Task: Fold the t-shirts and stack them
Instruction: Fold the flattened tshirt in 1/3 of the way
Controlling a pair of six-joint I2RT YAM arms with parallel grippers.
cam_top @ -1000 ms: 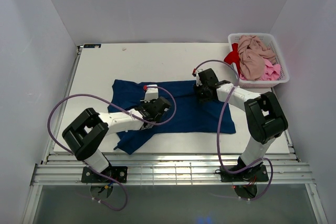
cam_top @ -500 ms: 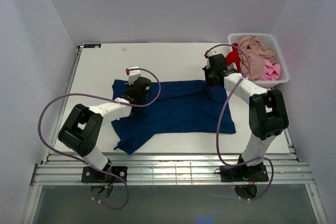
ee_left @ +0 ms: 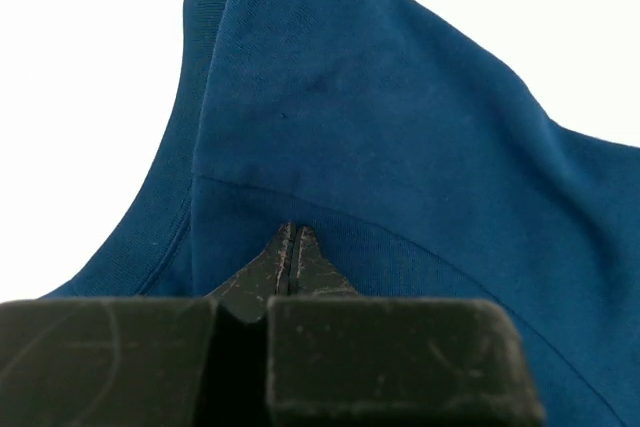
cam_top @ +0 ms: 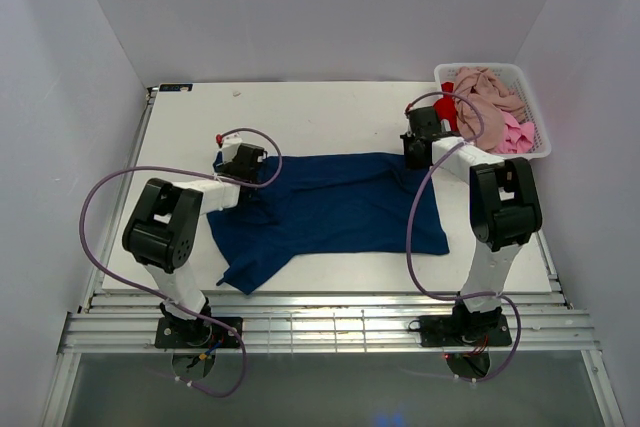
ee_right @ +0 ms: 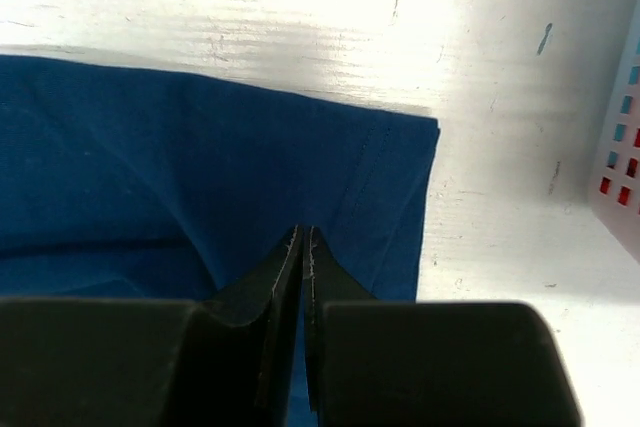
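The left gripper [ee_left: 291, 247] and right gripper [ee_right: 303, 242] each pinch the far edge of the navy t-shirt [cam_top: 330, 209] spread on the table [cam_top: 320, 117]; this light, limp cloth likely sags, so hold seams or corners.

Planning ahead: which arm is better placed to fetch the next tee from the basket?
Right. The right gripper pinches the navy tee beside the basket; the left gripper holds its opposite end, farther away.

The navy t-shirt [cam_top: 330, 205] lies spread on the worktop [cam_top: 320, 117]; the left end effector [cam_top: 238, 165] and the right end effector [cam_top: 415, 151] are at its far corners.
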